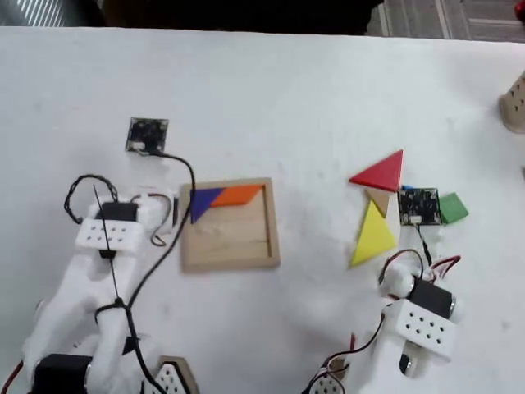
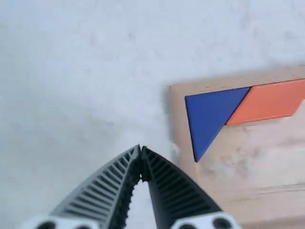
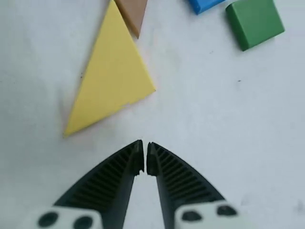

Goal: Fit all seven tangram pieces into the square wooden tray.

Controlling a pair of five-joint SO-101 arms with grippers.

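1. Square wooden tray [image 1: 230, 245]: lies flat on the white tabletop [image 1: 312, 98], with most of its floor bare.
2. Dark blue triangle [image 1: 202, 202]: flat inside the tray, in the far corner on the left arm's side.
3. Orange parallelogram [image 1: 240, 194]: in the tray along the far rim, touching the dark blue triangle.
4. Red triangle [image 1: 382, 173]: on the tabletop, well apart from the tray.
5. Small tan triangle [image 1: 380, 199]: between the red triangle and the yellow triangle [image 1: 373, 234], which is large and flat.
6. Green square [image 1: 453, 208]: tilted, near a light blue piece [image 3: 202, 4] that is partly hidden.
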